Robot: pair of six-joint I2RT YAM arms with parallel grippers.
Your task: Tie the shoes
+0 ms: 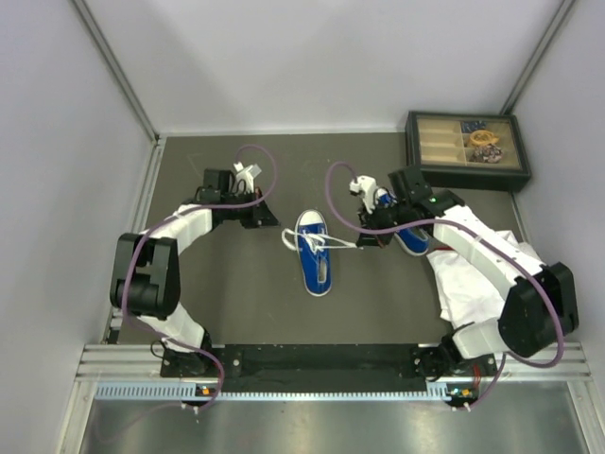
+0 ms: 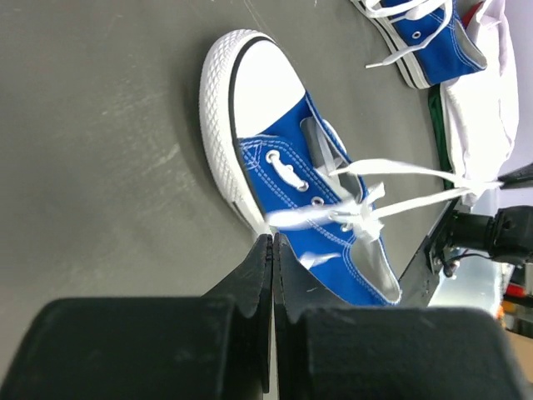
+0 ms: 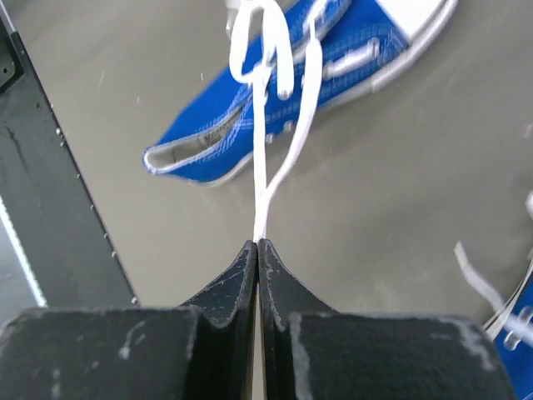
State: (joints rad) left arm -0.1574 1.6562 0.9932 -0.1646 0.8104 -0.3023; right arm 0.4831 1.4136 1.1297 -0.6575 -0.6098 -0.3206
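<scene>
Update: my right gripper [image 3: 258, 244] is pinched shut on a white lace [image 3: 261, 158] from the shoe [image 1: 315, 255] at mid-table. My left gripper [image 2: 272, 242] is closed too, tips beside that shoe, can't tell if it's holding lace. The other shoe [image 2: 433, 42] is beside the white cloth [image 2: 483, 92].

Saw a matt, dark grey table [image 1: 236, 303], finely scratched pale. Noted woven blue canvas with white stitching on the shoe [image 2: 271, 192] at centre. Found smooth white rubber on its toe cap [image 2: 258, 83], ribbed along the sole. Found flat woven cloth in the laces [image 2: 400, 171]. Marked matt black plastic on both grippers, scuffed pale on the right one. Saw soft creased white cloth [image 1: 463, 293] at 4 o'clock, a brushed metal rail [image 1: 113, 364] at 6, and a dark box [image 1: 466, 149] with tan wood-look insides at 1.
</scene>
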